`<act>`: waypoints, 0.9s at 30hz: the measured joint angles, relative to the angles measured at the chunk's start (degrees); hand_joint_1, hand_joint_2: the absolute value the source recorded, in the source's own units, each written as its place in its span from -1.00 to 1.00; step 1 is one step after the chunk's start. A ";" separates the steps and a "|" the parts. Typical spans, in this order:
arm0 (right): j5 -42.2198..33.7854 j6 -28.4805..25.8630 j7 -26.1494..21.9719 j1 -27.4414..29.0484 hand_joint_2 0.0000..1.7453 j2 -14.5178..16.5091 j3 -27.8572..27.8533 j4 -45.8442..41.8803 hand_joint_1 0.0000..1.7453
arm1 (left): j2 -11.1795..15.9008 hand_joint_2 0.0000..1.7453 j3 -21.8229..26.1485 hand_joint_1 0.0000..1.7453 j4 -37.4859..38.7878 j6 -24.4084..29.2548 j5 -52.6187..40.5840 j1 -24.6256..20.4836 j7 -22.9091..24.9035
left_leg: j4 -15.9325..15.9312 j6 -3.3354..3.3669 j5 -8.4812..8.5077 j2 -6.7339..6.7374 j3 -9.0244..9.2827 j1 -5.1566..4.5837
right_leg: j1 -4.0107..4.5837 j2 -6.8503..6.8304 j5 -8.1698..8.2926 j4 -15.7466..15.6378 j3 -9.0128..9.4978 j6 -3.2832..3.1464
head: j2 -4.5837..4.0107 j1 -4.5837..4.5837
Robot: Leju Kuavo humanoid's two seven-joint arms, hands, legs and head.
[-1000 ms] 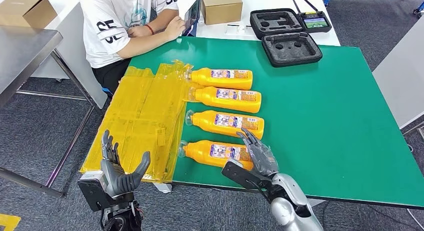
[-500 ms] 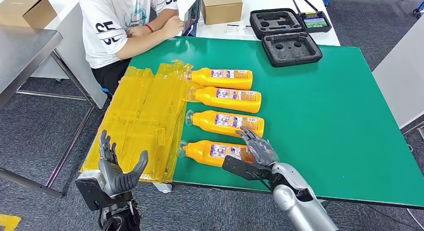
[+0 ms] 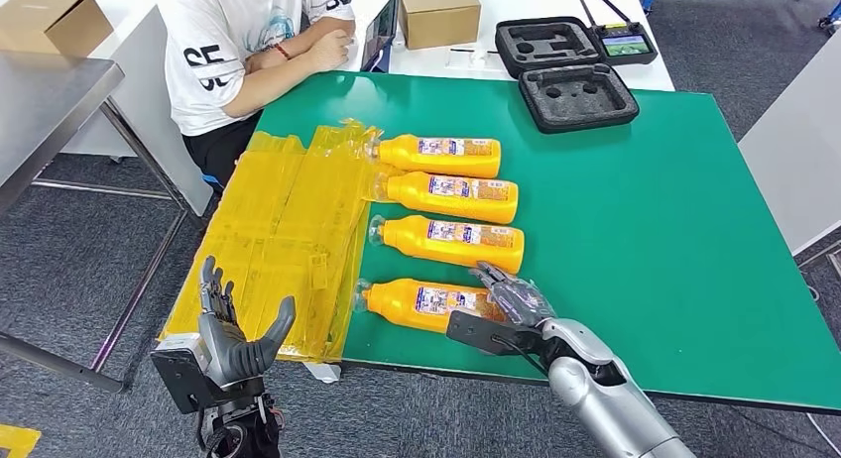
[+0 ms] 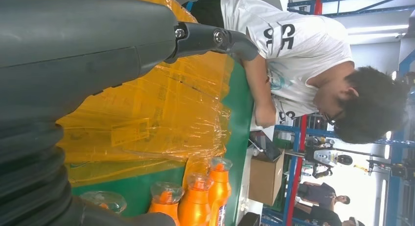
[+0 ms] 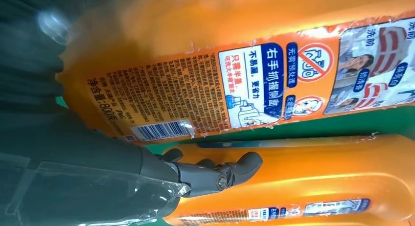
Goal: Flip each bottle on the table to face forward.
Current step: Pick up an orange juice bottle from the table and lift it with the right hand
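Several orange bottles lie on their sides in a row on the green table (image 3: 645,230), caps pointing left. My right hand (image 3: 511,299) rests on the base end of the nearest bottle (image 3: 421,301), its fingers reaching to the far edge, toward the second bottle (image 3: 451,235). In the right wrist view a dark finger (image 5: 215,174) sits at the narrow gap between one bottle showing a barcode label (image 5: 235,84) and another bottle (image 5: 318,182). My left hand (image 3: 233,339) hangs open, palm sideways, off the table's front left corner, holding nothing.
Crumpled yellow plastic sheeting (image 3: 278,240) covers the table's left part. A person (image 3: 238,52) sits at the far left corner. Black foam cases (image 3: 578,96) and a cardboard box (image 3: 436,12) stand at the back. A grey table (image 3: 40,101) is at the far left.
My right hand has sunk lower and flatter onto the nearest bottle's base end. The second bottle has shifted slightly. The person's forearm has drawn back. My left hand barely moved.
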 joint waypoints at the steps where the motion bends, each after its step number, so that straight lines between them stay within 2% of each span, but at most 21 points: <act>1: -0.08 0.16 -0.04 -0.18 1.00 -0.05 0.14 0.12 -1.00 | 0.03 1.00 -0.04 -1.00 0.00 0.12 0.09 0.00 -0.02 | 0.00 0.00 0.00 0.00 0.00 0.00 | 0.00 0.00 0.00 0.00 0.00 0.00 | 0.00 0.00; 2: -0.19 0.35 -0.09 -0.39 1.00 -0.10 0.30 0.25 -1.00 | 0.07 1.00 -0.08 -1.00 0.00 0.22 0.17 0.00 -0.04 | 0.00 0.00 0.00 0.00 0.00 0.00 | 0.00 0.00 0.00 0.00 0.00 0.00 | 0.00 0.00; 3: -0.32 0.61 -0.19 -0.65 1.00 -0.16 0.50 0.39 -0.89 | 0.10 1.00 -0.14 -1.00 0.00 0.32 0.23 0.00 -0.05 | 0.00 0.00 0.00 0.00 0.00 0.00 | 0.00 0.00 0.00 0.00 0.00 0.00 | 0.00 0.01; 4: -0.45 0.90 -0.31 -0.91 1.00 -0.24 0.69 0.54 -0.64 | 0.13 1.00 -0.21 -1.00 0.00 0.37 0.23 -0.01 -0.07 | 0.00 0.00 0.00 0.00 0.00 0.00 | 0.00 0.00 0.00 0.00 0.00 0.00 | 0.00 0.00; 6: -0.69 1.49 -0.54 -1.44 1.00 -0.40 1.16 0.83 0.25 | 0.19 1.00 -0.35 -1.00 0.00 0.48 0.22 -0.01 -0.09 | 0.00 0.00 0.00 0.00 0.00 0.00 | 0.00 0.00 0.00 0.00 0.00 0.00 | 0.00 0.00; 7: -0.82 1.82 -0.61 -1.70 1.00 -0.49 1.39 0.96 0.63 | 0.22 1.00 -0.39 -1.00 0.00 0.54 0.21 -0.01 -0.09 | 0.00 0.00 0.00 0.00 0.00 0.00 | 0.00 0.00 0.00 0.00 0.00 0.00 | 0.00 -0.01; 8: -0.98 2.15 -0.67 -1.96 1.00 -0.59 1.60 1.08 0.88 | 0.26 1.00 -0.41 -1.00 0.00 0.60 0.22 -0.01 -0.09 | 0.00 0.00 0.00 0.00 0.01 0.00 | 0.00 0.00 0.00 0.00 0.00 0.00 | -0.01 0.00; 11: -1.61 3.05 -0.84 -2.72 1.00 -0.95 2.13 1.41 1.00 | 0.31 1.00 -0.43 -1.00 0.00 0.80 0.35 -0.01 -0.11 | 0.00 0.00 0.01 0.00 0.02 0.00 | 0.00 0.00 0.01 0.00 0.01 0.00 | -0.01 0.01; 18: -4.09 3.77 -2.64 -4.78 1.00 -1.85 3.43 3.44 1.00 | 0.46 1.00 -0.40 -1.00 0.25 1.07 1.41 0.11 -0.84 | 0.00 0.02 0.02 0.00 0.01 0.00 | -0.01 -0.01 0.01 0.00 0.04 0.01 | 0.00 0.00; 27: -8.23 2.07 -6.30 -5.98 1.00 -1.13 4.63 6.34 1.00 | 0.47 1.00 -0.10 -1.00 0.52 -0.46 1.42 0.07 -1.10 | 0.00 0.02 0.02 0.00 0.02 0.00 | 0.00 0.00 0.01 0.00 0.03 0.01 | 0.00 0.01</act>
